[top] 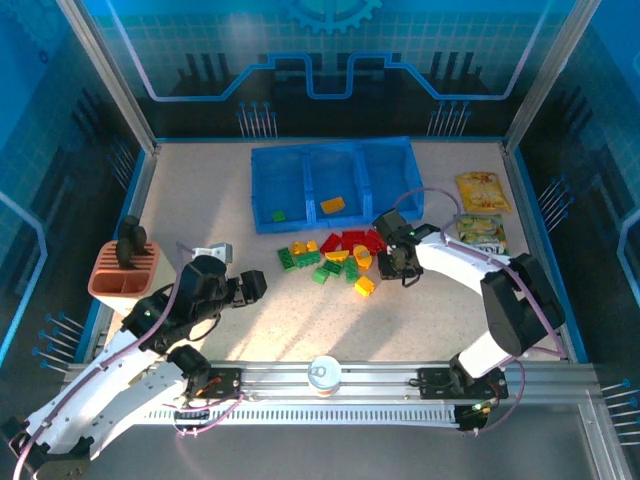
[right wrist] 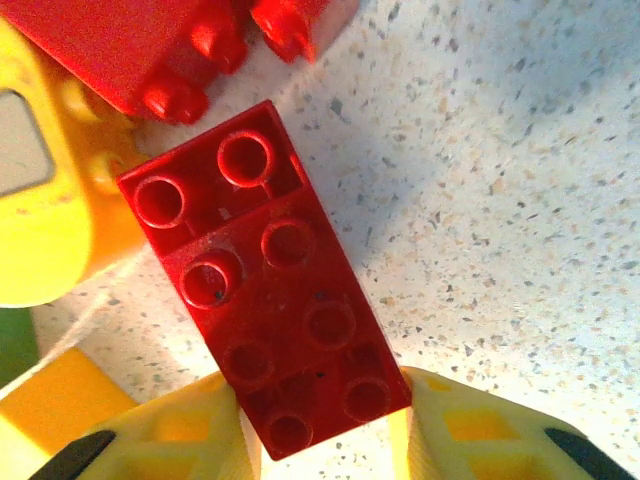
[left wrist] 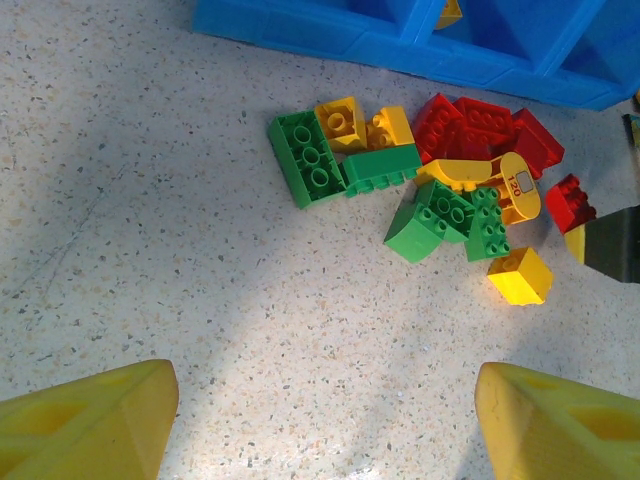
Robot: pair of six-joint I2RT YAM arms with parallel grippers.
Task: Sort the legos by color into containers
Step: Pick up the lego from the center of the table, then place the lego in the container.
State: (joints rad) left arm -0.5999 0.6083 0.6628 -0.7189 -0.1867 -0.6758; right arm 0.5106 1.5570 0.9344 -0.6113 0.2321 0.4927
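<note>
Grasp step, red brick. Right gripper (right wrist: 325, 425) is closed about two-thirds of the way on one red brick (right wrist: 270, 290): both yellow fingers (right wrist: 480, 435) press against the sides of its near end, studs facing the wrist camera. The rest of the brick reaches forward, away from the gripper. Whether it is off the tabletop (left wrist: 150, 250) yet, I cannot tell.

Just ahead of the gripper lie more red bricks (right wrist: 130, 50); a yellow curved piece (right wrist: 40, 200) sits just to the left of the held brick, touching or almost touching it.

Left gripper (left wrist: 325, 410) hangs wide open over bare tabletop, holding nothing. The pile (left wrist: 430, 190) of red, yellow and green legos lies ahead of it and a little to its right.

Blue tray (top: 330, 148) is beyond the right gripper, past the pile. One green brick (top: 279, 214) lies in its left compartment and one yellow brick (top: 333, 205) in the middle one.

Judgement: sorting is at an early stage, with most bricks unsorted. Next move calls for a straight lift clear of the neighbouring pieces, then a carry forward to the right-hand compartment (top: 385, 175), probably the red one. Risk: the yellow curved piece drags along.
</note>
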